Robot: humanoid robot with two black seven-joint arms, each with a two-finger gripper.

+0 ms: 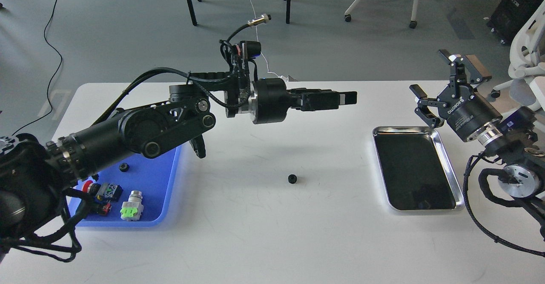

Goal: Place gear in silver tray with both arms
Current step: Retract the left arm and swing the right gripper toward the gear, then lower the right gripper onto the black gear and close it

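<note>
A small black gear (292,179) lies on the white table, between the two trays. The silver tray (456,181) lies at the right with a bare dark bottom. My left gripper (348,98) is raised well above the table and points right, above and beyond the gear. Its fingers are seen side-on, so the gap between them does not show. My right gripper (443,89) is open and empty. It hovers above the far right corner of the silver tray.
A blue plastic tray (170,182) at the left holds another small black gear (124,167), a red button part (88,186) and a green and white part (131,207). My left arm (140,133) reaches over the blue tray. Chair and table legs stand beyond the table.
</note>
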